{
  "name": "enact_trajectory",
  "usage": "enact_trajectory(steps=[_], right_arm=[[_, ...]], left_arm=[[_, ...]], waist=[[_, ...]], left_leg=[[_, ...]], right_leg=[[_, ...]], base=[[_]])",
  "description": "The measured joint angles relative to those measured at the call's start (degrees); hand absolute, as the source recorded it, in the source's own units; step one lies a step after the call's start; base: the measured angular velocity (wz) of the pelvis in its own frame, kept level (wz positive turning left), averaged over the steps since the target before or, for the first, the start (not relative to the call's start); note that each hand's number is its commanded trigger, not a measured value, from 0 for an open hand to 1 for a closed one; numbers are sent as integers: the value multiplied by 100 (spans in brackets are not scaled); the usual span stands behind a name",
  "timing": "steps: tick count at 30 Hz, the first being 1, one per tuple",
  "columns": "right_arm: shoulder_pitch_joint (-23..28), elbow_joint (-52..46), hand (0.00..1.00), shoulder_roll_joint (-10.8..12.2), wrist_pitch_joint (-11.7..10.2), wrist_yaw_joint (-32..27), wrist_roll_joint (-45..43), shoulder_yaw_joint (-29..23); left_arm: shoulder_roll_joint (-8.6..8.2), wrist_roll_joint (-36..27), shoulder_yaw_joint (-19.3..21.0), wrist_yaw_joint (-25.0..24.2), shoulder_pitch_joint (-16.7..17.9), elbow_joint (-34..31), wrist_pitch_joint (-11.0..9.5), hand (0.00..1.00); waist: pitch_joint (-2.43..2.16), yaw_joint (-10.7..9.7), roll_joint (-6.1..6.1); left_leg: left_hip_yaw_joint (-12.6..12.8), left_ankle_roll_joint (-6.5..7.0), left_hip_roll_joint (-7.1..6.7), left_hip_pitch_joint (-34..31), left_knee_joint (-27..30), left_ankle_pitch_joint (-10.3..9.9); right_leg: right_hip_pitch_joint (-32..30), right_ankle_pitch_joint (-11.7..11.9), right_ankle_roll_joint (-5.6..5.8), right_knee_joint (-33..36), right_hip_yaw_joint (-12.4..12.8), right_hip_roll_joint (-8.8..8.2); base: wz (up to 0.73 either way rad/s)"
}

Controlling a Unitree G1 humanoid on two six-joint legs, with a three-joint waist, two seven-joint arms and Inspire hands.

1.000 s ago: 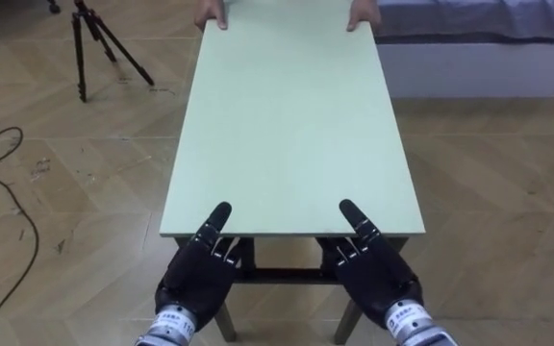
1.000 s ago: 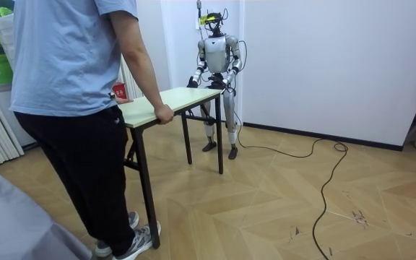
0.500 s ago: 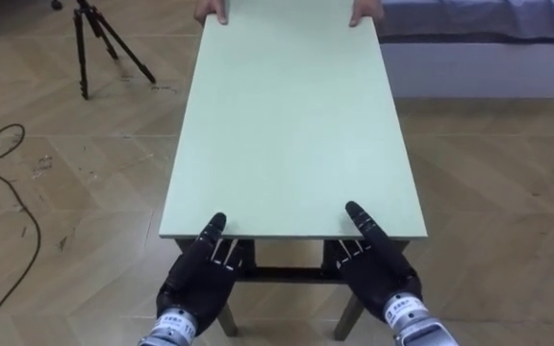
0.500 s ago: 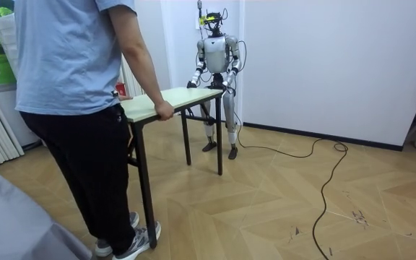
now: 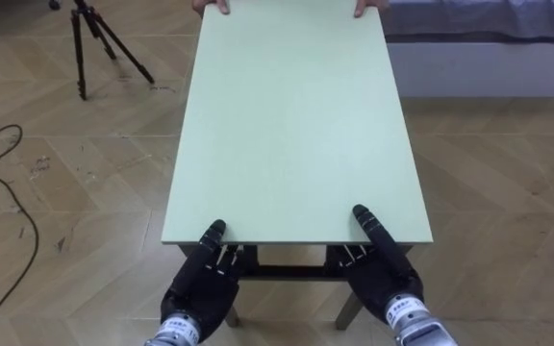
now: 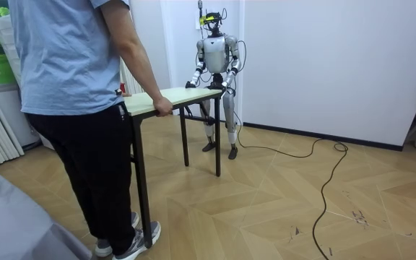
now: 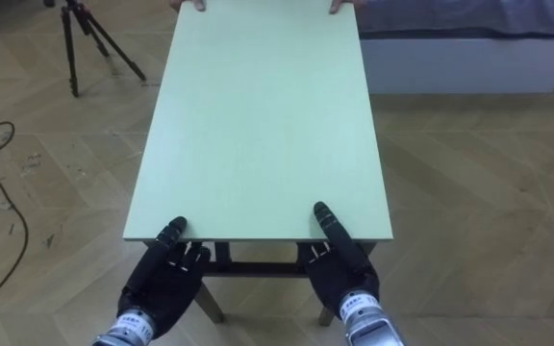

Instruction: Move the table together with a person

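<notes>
Left hand [image 5: 198,284] and right hand [image 5: 385,274] pinch table [image 5: 296,125] edge at 6 o'clock, thumbs atop. Hold it level; match pace of person [image 6: 71,72].

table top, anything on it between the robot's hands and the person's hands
Nothing: the left eye view shows the table bare from the left hand and right hand to the person's hands.

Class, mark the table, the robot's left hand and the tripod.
table [image 5: 296,125]: left eye view, middle of its top.
left hand [image 5: 198,284]: left eye view, back of hand.
tripod [image 5: 80,53]: left eye view, one leg.
</notes>
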Motion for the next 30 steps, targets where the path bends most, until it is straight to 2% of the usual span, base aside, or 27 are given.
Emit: enact_trajectory(steps=[8, 12, 22, 26, 30], right_arm=[[8, 79, 100, -21, 14, 157, -12, -10], [7, 77, 100, -18, 22, 155, -11, -19], [17, -144, 100, -74, 43, -36, 2, 3], [79, -347, 100, -81, 29, -36, 54, 3], [236, -702, 100, -78, -78, -35, 125, 2]], left_arm=[[-8, 19, 38, -1, 24, -6, 35, 100], [-7, 51, 111, -1, 13, -1, 138, 100], [-10, 46, 127, 59, 7, -116, 138, 100], [-10, 57, 154, 59, 9, -260, 136, 100], [-20, 189, 164, 58, 84, -602, 124, 100]], waist=[[-9, 3, 14], [-10, 5, 14], [-12, 20, 17], [-13, 54, 19], [-19, 123, 22]], left_leg=[[-2, 0, 0, 7, -8, 0], [8, 0, 0, -1, -9, 0], [14, 0, 1, -1, -9, 0], [13, 0, 1, -17, 3, 0], [14, 0, 1, -69, 14, 0]], right_leg=[[13, 0, 1, -1, -3, 0], [-4, 0, 1, 0, 1, 0], [-13, 0, 1, 3, 9, -1], [-18, 0, 1, 3, 11, -1], [-58, 0, 1, 6, 7, -1]], base=[[0], [0], [-1], [0], [0]])
